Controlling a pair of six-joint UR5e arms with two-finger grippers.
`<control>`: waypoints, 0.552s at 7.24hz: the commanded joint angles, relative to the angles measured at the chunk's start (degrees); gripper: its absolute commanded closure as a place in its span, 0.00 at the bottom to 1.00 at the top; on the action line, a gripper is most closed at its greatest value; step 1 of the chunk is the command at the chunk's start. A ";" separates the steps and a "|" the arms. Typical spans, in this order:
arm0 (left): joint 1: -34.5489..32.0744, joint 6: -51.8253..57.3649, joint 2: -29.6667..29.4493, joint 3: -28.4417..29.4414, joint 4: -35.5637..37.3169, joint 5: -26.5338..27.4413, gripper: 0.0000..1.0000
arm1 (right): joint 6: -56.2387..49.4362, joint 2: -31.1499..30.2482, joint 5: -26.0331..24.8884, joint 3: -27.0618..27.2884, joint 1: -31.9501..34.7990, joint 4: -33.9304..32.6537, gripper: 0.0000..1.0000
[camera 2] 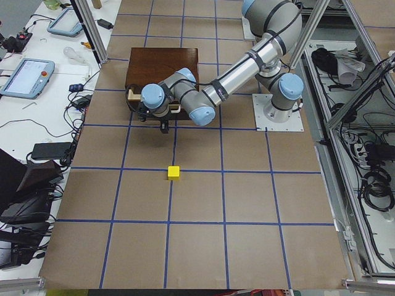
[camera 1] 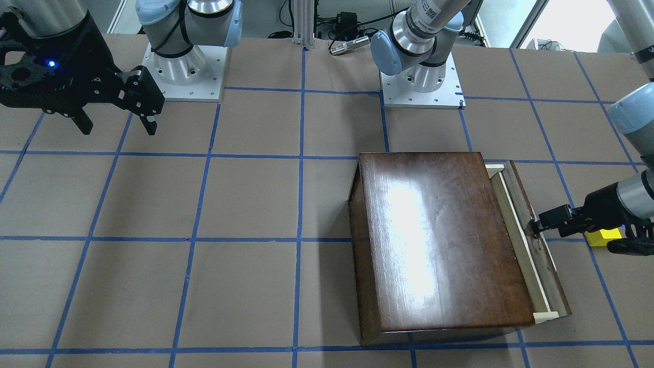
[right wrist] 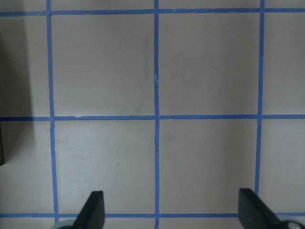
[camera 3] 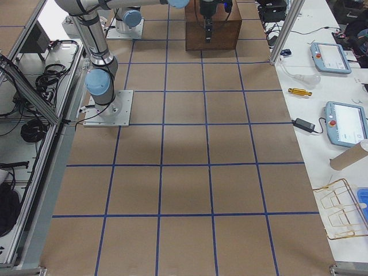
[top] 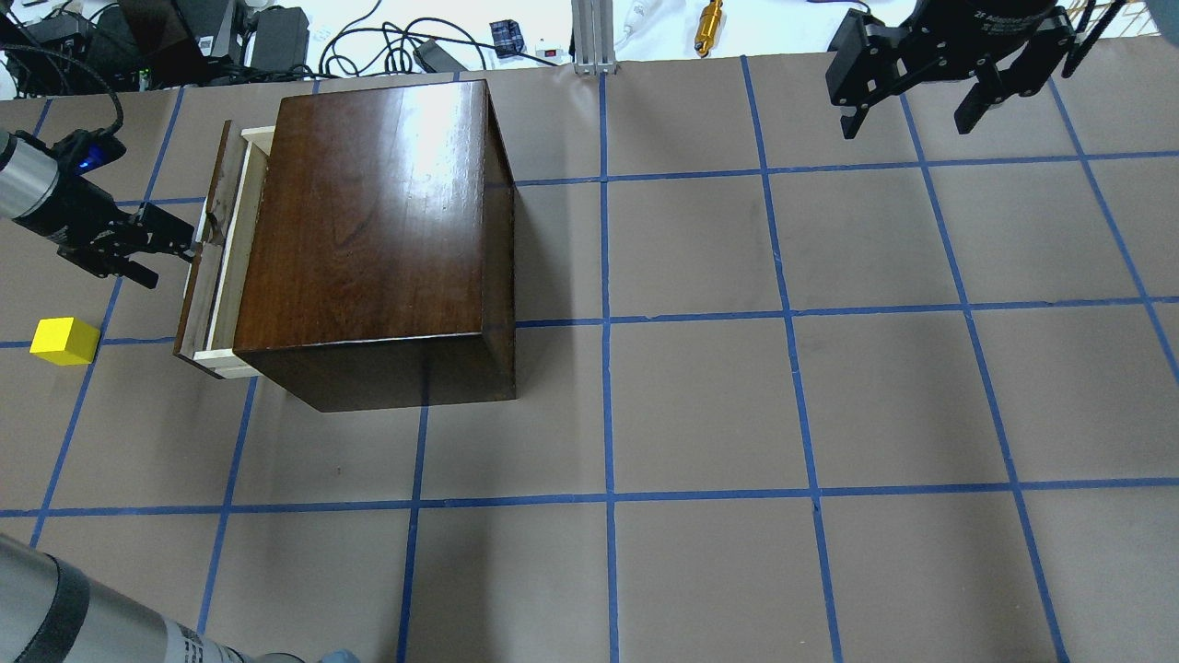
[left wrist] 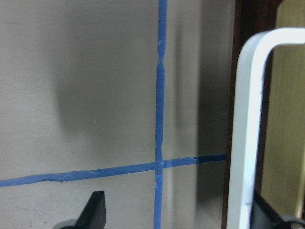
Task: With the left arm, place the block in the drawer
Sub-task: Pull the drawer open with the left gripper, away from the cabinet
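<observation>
One step begun: drawer (top: 224, 267) is drawn slightly open.
Block (top: 64, 341) ungrasped at desk's left side; left gripper (top: 173, 258), right gripper (top: 904, 129) held spread.

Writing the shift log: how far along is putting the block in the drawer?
Done: the drawer is pulled out a little. In hand: the left pincer sits open around its metal pull. Left: the block lies untouched on the table, beside the drawer, yet to be picked up and placed inside. The right pincer hangs open, idle.
</observation>
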 commanded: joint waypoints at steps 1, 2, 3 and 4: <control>1.69 0.43 0.00 0.01 0.01 -0.02 0.00 | 0.00 0.06 0.03 0.00 0.06 0.00 0.00; 1.87 0.43 0.00 0.01 0.01 -0.02 0.00 | 0.00 0.06 -0.06 0.00 -0.03 0.00 0.00; 2.04 0.43 -0.08 0.01 0.01 -0.02 0.00 | 0.00 0.06 0.03 0.00 -0.03 0.00 0.00; 2.05 0.51 -0.08 0.27 0.01 -0.02 0.00 | 0.00 -0.03 -0.06 0.00 0.06 0.00 0.00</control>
